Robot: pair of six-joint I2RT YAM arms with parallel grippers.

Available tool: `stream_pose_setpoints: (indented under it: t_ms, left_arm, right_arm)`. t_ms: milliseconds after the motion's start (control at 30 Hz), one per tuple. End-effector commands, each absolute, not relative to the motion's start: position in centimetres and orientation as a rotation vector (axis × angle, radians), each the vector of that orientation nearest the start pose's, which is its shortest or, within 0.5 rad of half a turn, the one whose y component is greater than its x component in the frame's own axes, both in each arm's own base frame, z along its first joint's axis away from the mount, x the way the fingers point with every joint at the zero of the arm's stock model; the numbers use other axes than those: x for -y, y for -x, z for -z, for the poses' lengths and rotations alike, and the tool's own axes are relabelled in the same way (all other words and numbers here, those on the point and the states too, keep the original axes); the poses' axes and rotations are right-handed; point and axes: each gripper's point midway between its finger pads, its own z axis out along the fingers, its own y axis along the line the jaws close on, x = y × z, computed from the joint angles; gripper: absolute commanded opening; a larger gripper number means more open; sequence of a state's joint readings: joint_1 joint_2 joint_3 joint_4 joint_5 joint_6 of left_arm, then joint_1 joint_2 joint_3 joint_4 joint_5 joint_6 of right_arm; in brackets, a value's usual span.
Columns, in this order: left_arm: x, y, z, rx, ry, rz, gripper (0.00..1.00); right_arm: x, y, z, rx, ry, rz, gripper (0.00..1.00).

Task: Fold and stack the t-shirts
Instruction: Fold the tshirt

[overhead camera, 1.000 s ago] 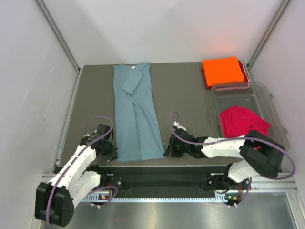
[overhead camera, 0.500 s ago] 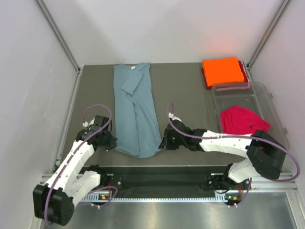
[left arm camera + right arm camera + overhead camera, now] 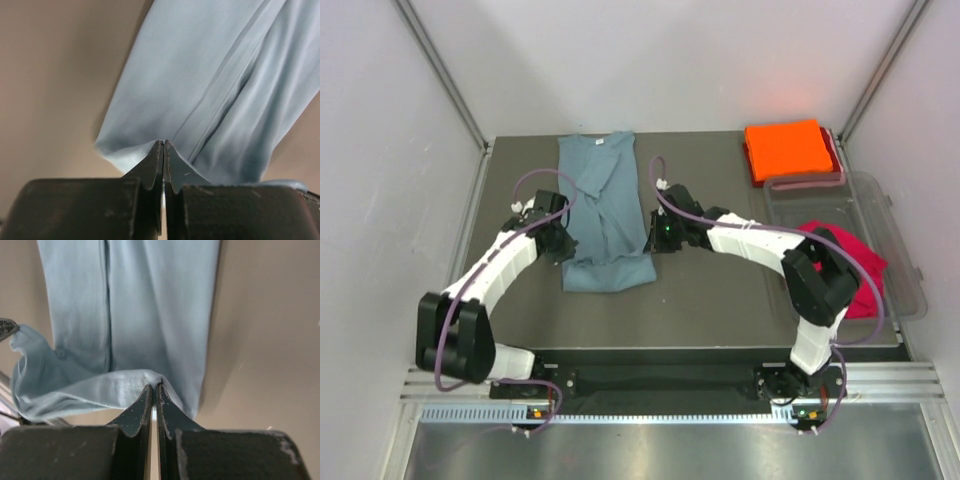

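The left end effector (image 3: 163,143) is fully closed, its fingertips pinching a thin corner of the grey-blue t-shirt (image 3: 605,215). The right end effector (image 3: 152,386) is likewise clamped tight on the stitched hem at the other corner. Between them, the lower end of the shirt is doubled up over its body. The shirt is a long narrow strip lying left of centre in the top view, with its collar toward the upper edge of the surface (image 3: 720,290). Both grips hold very little cloth, so I judge a corner could slip free if either arm pulls sideways or one outruns the other. The hem would then land skewed, or the loose middle would sag and crease the fold. Carrying the hem too far could also ruffle the sleeve tucked in near the collar. By count there are two arms, two end effectors and three t-shirts. Besides the grey-blue one, the orange t-shirt (image 3: 786,148) lies folded at upper right, and the red t-shirt (image 3: 865,268) sits crumpled in the one clear tub (image 3: 895,215) at right. A dark red edge shows under the orange one; what it is I cannot tell.
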State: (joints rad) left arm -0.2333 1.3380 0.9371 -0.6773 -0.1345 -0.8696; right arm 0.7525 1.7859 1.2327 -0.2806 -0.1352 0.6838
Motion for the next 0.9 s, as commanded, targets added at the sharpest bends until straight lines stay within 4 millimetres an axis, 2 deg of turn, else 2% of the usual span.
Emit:
stream_pose_setpoints:
  t_ms: [0,33,67,100,133,167,200,233,267,300,333,367,433,467,533,567,633,667,700,767,833,867]
  left_arm:
    - [7.3,-33.9,-11.1,-2.402,0.805,0.187,0.0]
    - [6.8,-35.1,-11.9,-2.366,0.807,0.182,0.0]
    - [6.5,-35.8,-12.1,-2.349,0.809,0.186,0.0]
    - [6.2,-36.6,-11.9,-2.347,0.814,0.179,0.0]
    - [5.9,-38.1,-13.1,-2.308,0.803,0.192,0.0]
    - [5.4,-39.0,-12.7,-2.309,0.808,0.176,0.0]
    - [5.2,-40.5,-14.0,-2.27,0.794,0.179,0.0]
    - [4.8,-41.3,-14.2,-2.259,0.788,0.169,0.0]
    - [4.6,-42.1,-13.4,-2.277,0.791,0.153,0.0]
    - [4.4,-43.3,-14.4,-2.254,0.789,0.163,0.0]
    - [4.0,-43.8,-14.2,-2.258,0.793,0.157,0.0]
    - [4.1,-44.4,-13.2,-2.281,0.797,0.152,0.0]
    - [3.6,-45.6,-13.4,-2.273,0.814,0.152,0.0]
    - [3.6,-46.1,-12.5,-2.286,0.82,0.151,0.0]
    - [3.1,-47.4,-12.8,-2.269,0.838,0.167,0.0]
    - [2.8,-47.9,-12.1,-2.276,0.85,0.168,0.0]
    - [2.4,-49.2,-12.7,-2.254,0.856,0.199,0.0]
    - [2.2,-49.9,-12.4,-2.25,0.861,0.203,0.0]
    - [2.4,-50.8,-13.0,-2.235,0.848,0.243,0.0]
    - [1.8,-51.7,-12.8,-2.225,0.854,0.253,0.0]
    - [2.1,-52.9,-13.4,-2.204,0.84,0.284,0.0]
    - [0.8,-53.3,-12.7,-2.201,0.871,0.276,0.0]
  right_arm:
    - [-34.9,-32.9,-10.6,-2.504,0.251,-0.779,0.0]
    - [-35.2,-33.4,-9.8,-2.521,0.259,-0.783,0.0]
    - [-35.5,-34.7,-10.9,-2.488,0.258,-0.794,0.0]
    - [-35.6,-35.6,-11.1,-2.476,0.263,-0.796,0.0]
    - [-35.8,-36.2,-10.3,-2.491,0.266,-0.794,0.0]
    - [-36.2,-37.8,-11.8,-2.446,0.264,-0.818,0.0]
    - [-36.4,-38.3,-11.8,-2.448,0.28,-0.822,0.0]
    - [-36.6,-39.0,-11.0,-2.462,0.28,-0.816,0.0]
    - [-36.9,-40.7,-12.5,-2.422,0.276,-0.829,0.0]
    - [-36.8,-41.2,-11.2,-2.457,0.267,-0.819,0.0]
    - [-36.7,-41.9,-11.4,-2.456,0.257,-0.819,0.0]
    - [-36.7,-43.3,-12.5,-2.426,0.24,-0.827,0.0]
    - [-36.6,-44.7,-12.0,-2.417,0.222,-0.825,0.0]
    - [-36.7,-45.8,-12.8,-2.387,0.213,-0.835,0.0]
    - [-36.9,-47.6,-13.1,-2.363,0.194,-0.863,0.0]
    - [-37.0,-48.1,-13.2,-2.355,0.183,-0.877,0.0]
    - [-37.4,-49.2,-12.7,-2.337,0.173,-0.903,0.0]
    - [-37.4,-49.9,-13.1,-2.318,0.16,-0.923,0.0]
    - [-38.0,-50.2,-13.5,-2.284,0.173,-0.968,0.0]
    - [-38.0,-50.9,-13.2,-2.266,0.162,-0.995,0.0]
    - [-38.5,-51.5,-13.1,-2.229,0.176,-1.024,0.0]
    - [-38.4,-51.8,-12.9,-2.222,0.171,-1.03,0.01]
